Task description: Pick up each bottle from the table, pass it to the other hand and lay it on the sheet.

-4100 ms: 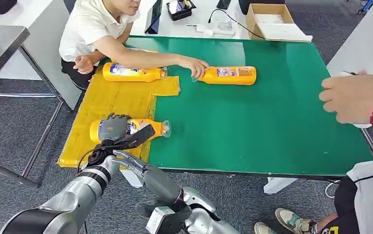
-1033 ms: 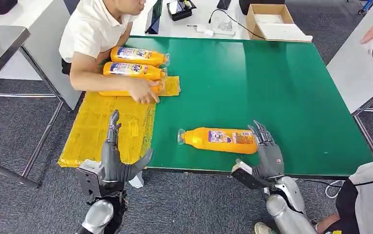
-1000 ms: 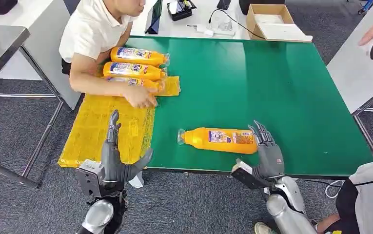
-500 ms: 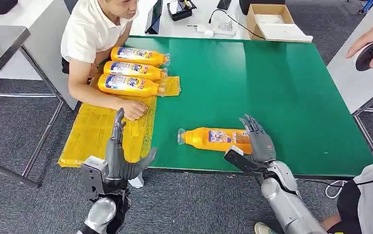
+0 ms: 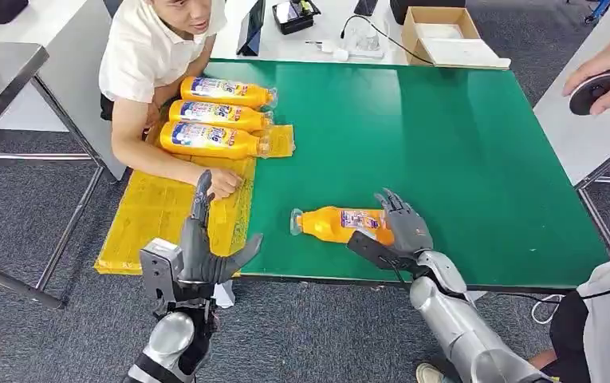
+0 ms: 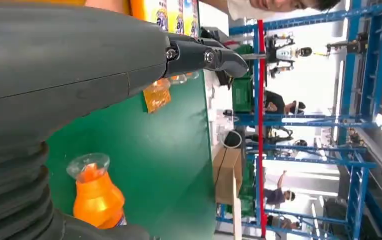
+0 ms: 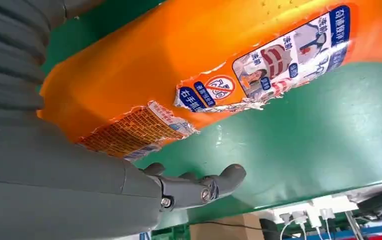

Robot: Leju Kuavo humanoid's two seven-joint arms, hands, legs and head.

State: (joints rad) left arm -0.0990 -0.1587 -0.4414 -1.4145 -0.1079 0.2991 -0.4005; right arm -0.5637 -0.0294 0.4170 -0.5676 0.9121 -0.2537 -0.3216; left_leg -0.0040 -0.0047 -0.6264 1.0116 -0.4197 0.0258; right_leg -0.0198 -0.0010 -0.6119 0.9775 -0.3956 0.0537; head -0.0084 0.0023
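The right hand (image 5: 401,227) has slid in over the bottle (image 5: 333,224) since a second ago, fingers spread above its base end, not clasped around it. That bottle lies on the green table (image 5: 461,152), near the front edge. The yellow sheet (image 5: 158,211) carries three bottles (image 5: 210,139) at its far end. The left hand (image 5: 198,251) hangs empty, fingers apart, before the sheet

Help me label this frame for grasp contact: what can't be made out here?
- Head view: the right hand covers the bottle base, hiding whether its fingers touch.
- Right wrist view: the bottle's cap end is cut off by the picture edge; finest label print too small.
- Left wrist view: the left hand blocks most of the yellow sheet.
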